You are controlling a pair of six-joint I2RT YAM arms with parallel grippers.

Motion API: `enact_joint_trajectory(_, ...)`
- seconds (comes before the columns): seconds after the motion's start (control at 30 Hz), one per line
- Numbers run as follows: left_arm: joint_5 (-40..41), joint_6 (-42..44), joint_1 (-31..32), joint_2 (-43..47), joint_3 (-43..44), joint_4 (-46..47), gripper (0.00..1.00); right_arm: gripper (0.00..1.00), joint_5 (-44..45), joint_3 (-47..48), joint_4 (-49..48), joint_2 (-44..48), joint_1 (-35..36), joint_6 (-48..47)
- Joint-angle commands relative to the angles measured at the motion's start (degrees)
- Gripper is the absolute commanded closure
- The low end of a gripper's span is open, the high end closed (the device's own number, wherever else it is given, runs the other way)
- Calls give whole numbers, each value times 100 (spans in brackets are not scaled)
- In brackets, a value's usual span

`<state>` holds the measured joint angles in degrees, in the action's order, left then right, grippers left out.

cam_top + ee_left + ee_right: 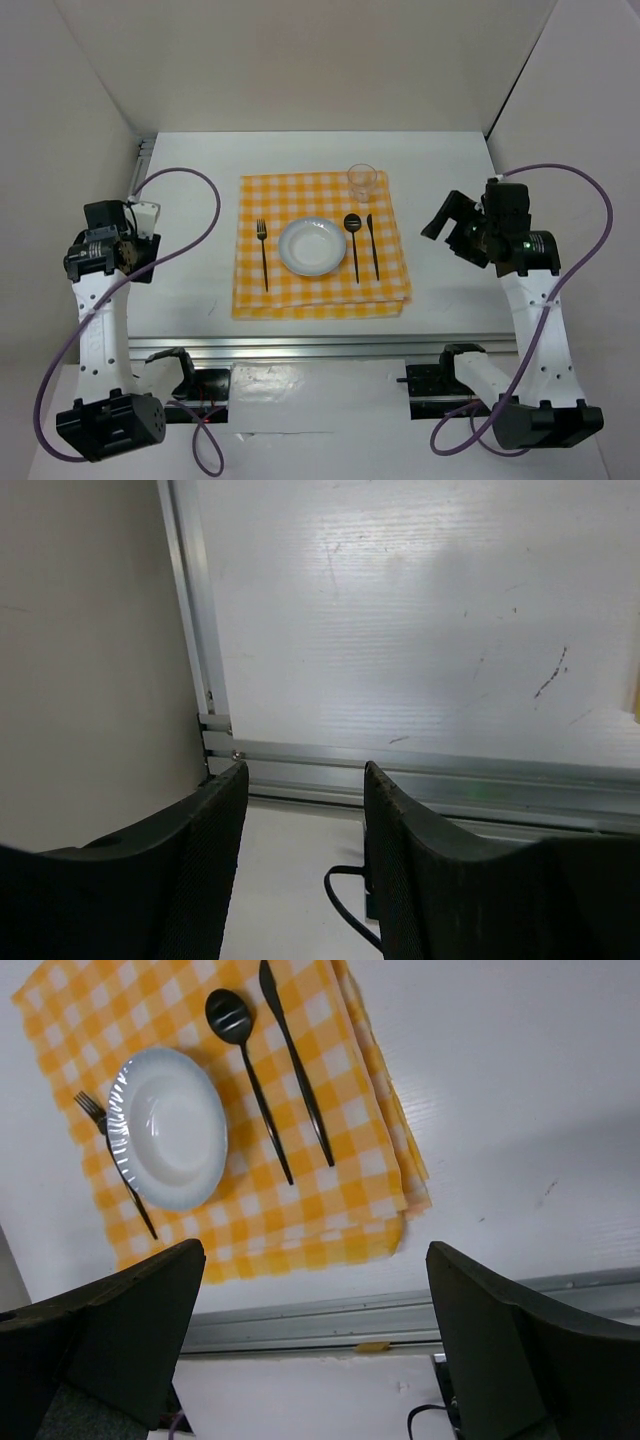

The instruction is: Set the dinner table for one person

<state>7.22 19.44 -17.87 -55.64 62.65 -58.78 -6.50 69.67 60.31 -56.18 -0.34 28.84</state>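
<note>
The white dinner table (190, 290) carries a yellow-and-white checked cloth (320, 295) at its middle. On the cloth lie a white plate (311, 246), a black fork (263, 255) to its left, and a black spoon (353, 243) and knife (373, 245) to its right. A clear glass (361, 180) stands at the cloth's far right corner. My left gripper (140, 255) hovers off the cloth's left side, open and empty (305, 775). My right gripper (448, 235) hangs to the right of the cloth, wide open and empty (315, 1255). The right wrist view shows the plate (168, 1125), spoon (245, 1060) and knife (295, 1060).
An aluminium rail (320, 347) runs along the table's near edge, and another (140, 160) along its left side. Beige walls enclose the left, back and right. Purple cables (190, 230) loop from both arms. A black cable (345, 905) lies below the left gripper.
</note>
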Motion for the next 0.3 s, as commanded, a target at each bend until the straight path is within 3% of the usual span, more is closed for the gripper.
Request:
enact_joint_trajectory(0.0, -239, 7, -24, -17, 264, -344, 43, 0, -167, -50, 270, 248, 34, -195)
enact_joint_trajectory(0.27, -186, -45, -24, 88, 388, -458, 42, 0, -360, -234, 270, 494, 34, -195)
